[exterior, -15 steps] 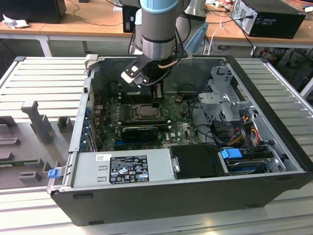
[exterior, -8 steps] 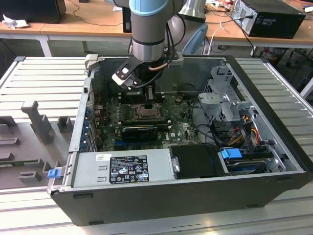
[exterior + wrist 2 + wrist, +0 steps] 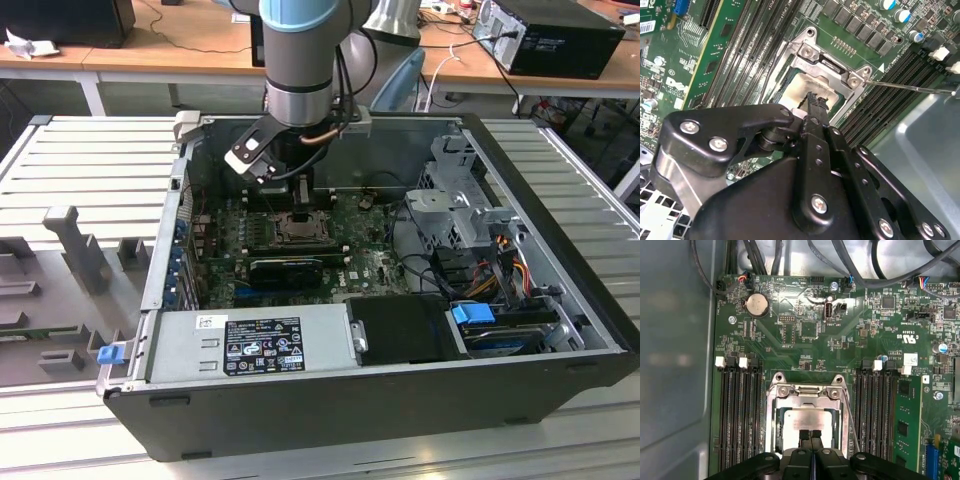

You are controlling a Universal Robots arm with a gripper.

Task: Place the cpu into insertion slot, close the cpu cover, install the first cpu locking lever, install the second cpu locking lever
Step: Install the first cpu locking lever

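The gripper (image 3: pixel 810 434), tips pressed together and empty, stands over the cpu (image 3: pixel 807 417). The cpu cover (image 3: pixel 774 425) frames it. In the exterior view, a black card (image 3: pixel 290 268) lies at its six o'clock.

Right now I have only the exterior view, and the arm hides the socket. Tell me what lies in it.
Observer: In the first wrist view the cpu lies under the cpu cover, its pale face showing through the window.
Operator: Report the claw.
Observer: The claw is shut, tips together over the cpu's face in both wrist views.
Operator: Check the levers.
Observer: In the second wrist view one thin lever juts from the cover's corner across the memory slots.
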